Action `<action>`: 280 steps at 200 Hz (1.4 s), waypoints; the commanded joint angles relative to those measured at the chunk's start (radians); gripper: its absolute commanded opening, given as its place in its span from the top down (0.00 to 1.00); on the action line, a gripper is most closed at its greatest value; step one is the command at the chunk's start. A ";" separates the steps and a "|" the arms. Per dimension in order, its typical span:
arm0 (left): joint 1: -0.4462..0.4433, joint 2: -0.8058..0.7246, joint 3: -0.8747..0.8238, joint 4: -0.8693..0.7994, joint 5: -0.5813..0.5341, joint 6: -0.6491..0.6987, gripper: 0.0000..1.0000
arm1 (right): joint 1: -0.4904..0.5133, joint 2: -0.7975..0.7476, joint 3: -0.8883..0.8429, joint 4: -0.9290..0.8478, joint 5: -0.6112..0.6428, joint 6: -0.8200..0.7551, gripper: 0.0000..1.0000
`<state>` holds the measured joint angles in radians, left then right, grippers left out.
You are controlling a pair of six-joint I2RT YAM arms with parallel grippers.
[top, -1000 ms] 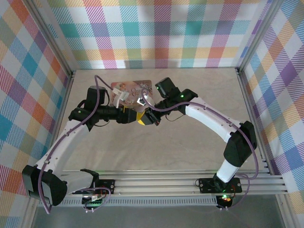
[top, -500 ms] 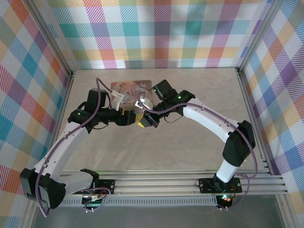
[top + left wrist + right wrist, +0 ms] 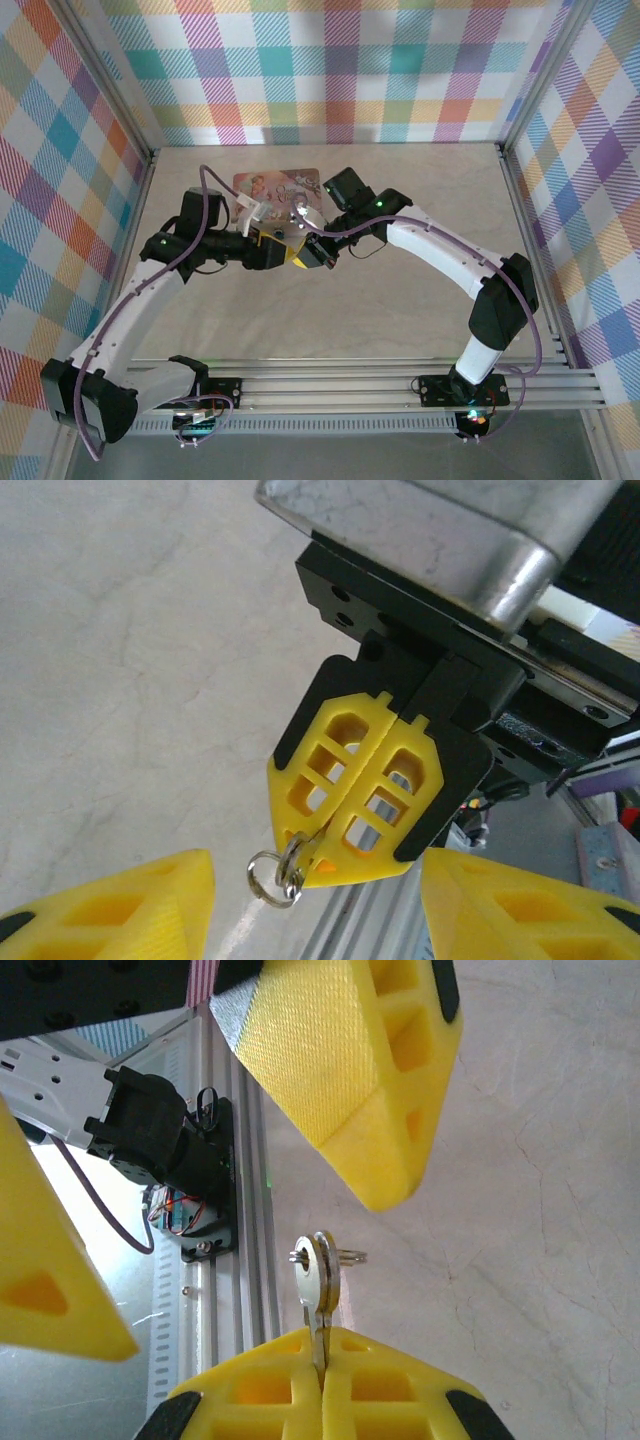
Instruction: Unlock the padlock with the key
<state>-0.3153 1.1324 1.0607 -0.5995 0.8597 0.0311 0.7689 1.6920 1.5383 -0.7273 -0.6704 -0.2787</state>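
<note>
My right gripper [image 3: 322, 1345] is shut on the blades of two flat silver keys. Their round heads [image 3: 322, 1265] and a wire ring [image 3: 350, 1256] stick out past the fingertips. The yellow fingers [image 3: 350, 1070] of my left gripper stand to either side of the key heads, not touching them. My left gripper [image 3: 315, 868] is open, and between its tips are the right gripper's closed fingers [image 3: 370, 780] and the key ring [image 3: 272, 876]. From above, the left gripper [image 3: 276, 246] and right gripper [image 3: 306, 250] meet tip to tip just in front of the tin box. The padlock is hidden.
The pink illustrated tin box [image 3: 272, 184] lies on the table just behind the two grippers. A grey metal body with a rounded corner [image 3: 450, 540] sits above the right gripper's mount. Aluminium rails [image 3: 330, 385] run along the near edge, and plaid walls close in the other three sides.
The left gripper has shifted slightly, still tip to tip with the right gripper. The right gripper's hold on the keys is unchanged, and the left gripper stays open.
</note>
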 commanded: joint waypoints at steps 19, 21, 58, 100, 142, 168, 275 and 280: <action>0.008 0.056 -0.010 -0.010 0.057 0.036 0.46 | -0.003 0.006 0.015 -0.017 -0.041 -0.033 1.00; 0.008 0.057 -0.010 -0.010 0.057 0.036 0.47 | -0.002 0.005 0.016 -0.018 -0.040 -0.033 1.00; 0.008 0.086 -0.015 0.012 0.039 0.028 0.92 | -0.003 -0.010 0.000 -0.024 -0.023 -0.028 1.00; 0.013 0.085 -0.063 0.104 -0.080 -0.159 1.00 | -0.034 -0.070 -0.132 0.216 -0.002 0.160 0.75; 0.047 -0.006 -0.271 0.456 -0.195 -0.614 1.00 | -0.123 -0.173 -0.286 0.509 0.072 0.529 0.46; 0.048 -0.081 -0.445 0.782 -0.256 -0.906 1.00 | -0.174 -0.222 -0.365 0.642 0.134 0.798 0.45; 0.018 -0.083 -0.495 1.119 -0.220 -1.116 1.00 | -0.128 -0.066 -0.364 0.964 0.007 1.254 0.59; 0.016 -0.082 -0.492 1.128 -0.216 -1.119 1.00 | -0.125 -0.059 -0.358 0.964 0.004 1.259 0.61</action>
<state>-0.2863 1.0431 0.5404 0.4068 0.6025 -1.0435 0.6197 1.6131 1.1309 0.1417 -0.6197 0.8913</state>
